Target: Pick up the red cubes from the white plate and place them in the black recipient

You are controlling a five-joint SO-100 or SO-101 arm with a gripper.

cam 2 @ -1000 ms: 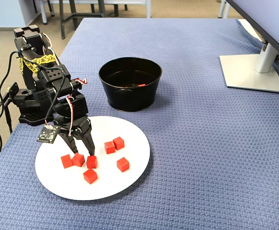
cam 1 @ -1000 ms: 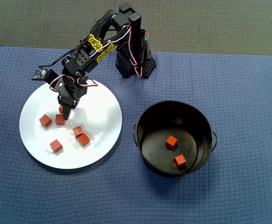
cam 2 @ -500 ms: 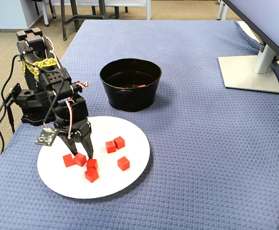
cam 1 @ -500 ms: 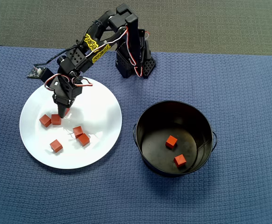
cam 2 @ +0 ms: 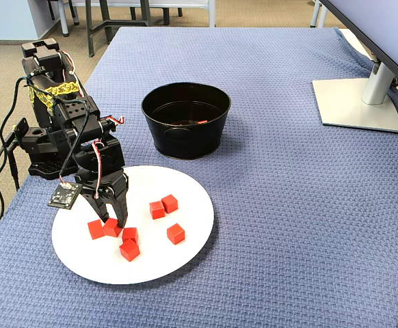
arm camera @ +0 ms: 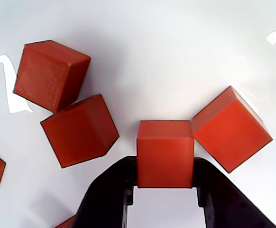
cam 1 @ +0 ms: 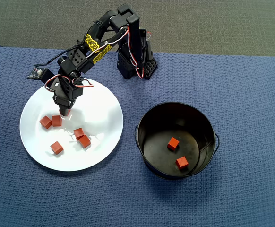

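Several red cubes lie on the white plate at the left of the overhead view. My gripper stands low over the plate's rear left part, shut on one red cube. In the wrist view that cube sits squarely between both black fingers, with other cubes close on each side and touching its right corner. In the fixed view the gripper points down among the left cluster of cubes. The black recipient stands right of the plate and holds two red cubes.
The arm's base stands behind the plate on the blue cloth. A small circuit board hangs off the wrist. A monitor stand occupies the far right of the fixed view, well away from the black recipient.
The gripper shifted slightly toward the plate's rear left and closed on one cube. A neighbouring cube slid left against another.
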